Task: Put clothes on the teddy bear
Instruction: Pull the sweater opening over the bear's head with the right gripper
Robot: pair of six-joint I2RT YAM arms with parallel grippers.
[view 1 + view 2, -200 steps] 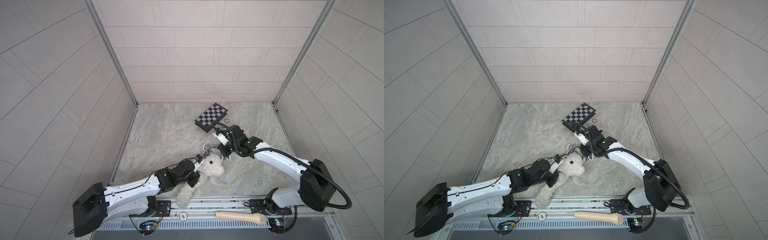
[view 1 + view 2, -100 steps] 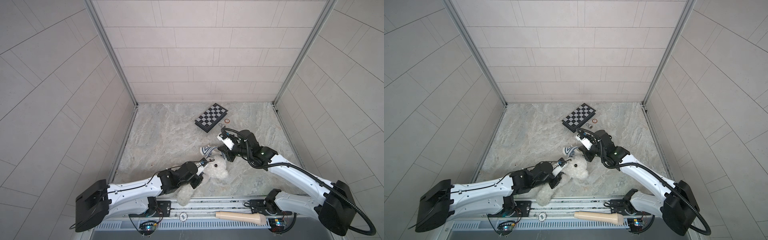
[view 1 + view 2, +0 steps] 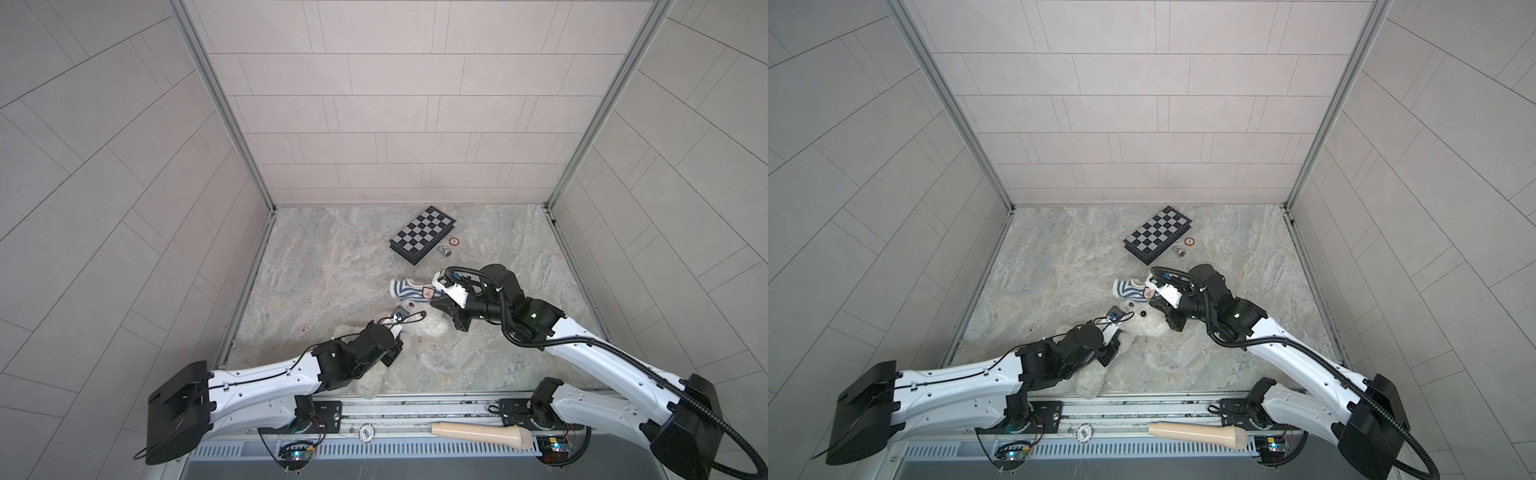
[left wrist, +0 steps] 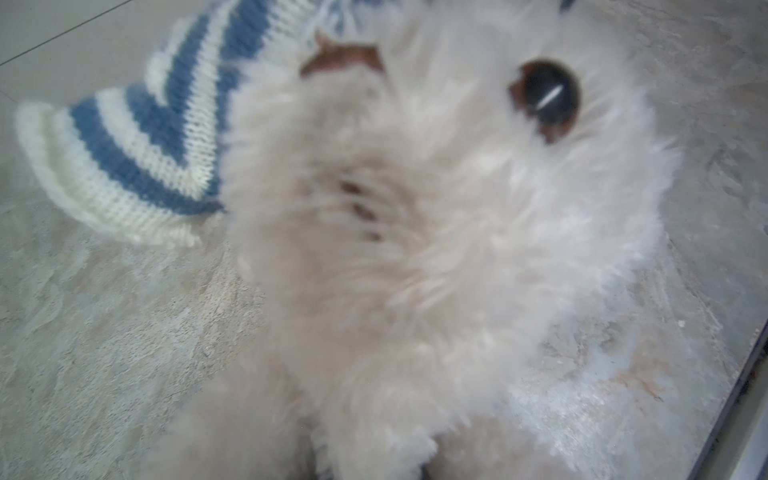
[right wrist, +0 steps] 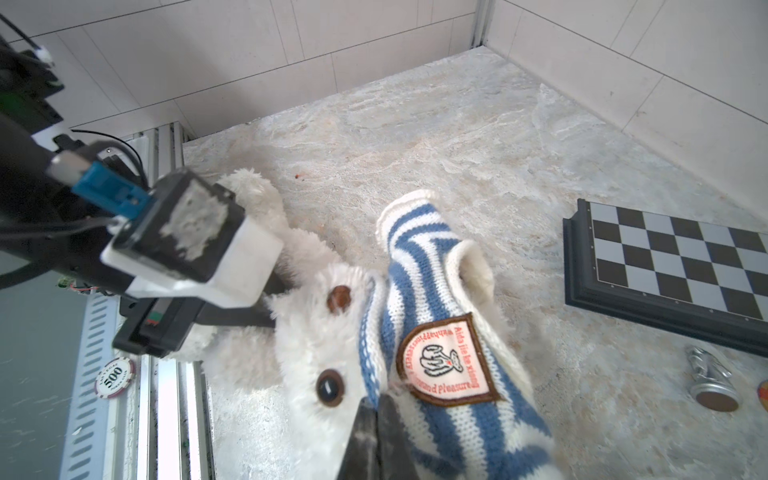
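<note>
The teddy bear [image 3: 430, 329] [image 3: 1148, 330], white and fluffy, lies on the floor near the front, face up, its leg toward the rail. The striped shirt [image 3: 404, 289] [image 3: 1130, 289] [image 4: 137, 145] sits at the crown of its head, badge [image 5: 446, 359] up. My right gripper [image 5: 376, 405] [image 3: 435, 302] is shut on the shirt's edge beside the bear's eye [image 5: 329, 387]. My left gripper [image 3: 409, 338] [image 5: 266, 318] is shut on the bear [image 4: 415, 249] below its head, the jaws buried in fur.
A chessboard [image 3: 422, 240] lies at the back with a chess piece [image 3: 444, 250] and a small disc [image 3: 454, 241] beside it. On the front rail lie a poker chip [image 5: 115, 378] and a beige handle [image 3: 478, 432]. Tiled walls close three sides.
The right arm's elbow has swung out to the right while its gripper stayed on the shirt. The shirt now lies stretched out with its badge showing. The bear's head has shifted slightly.
</note>
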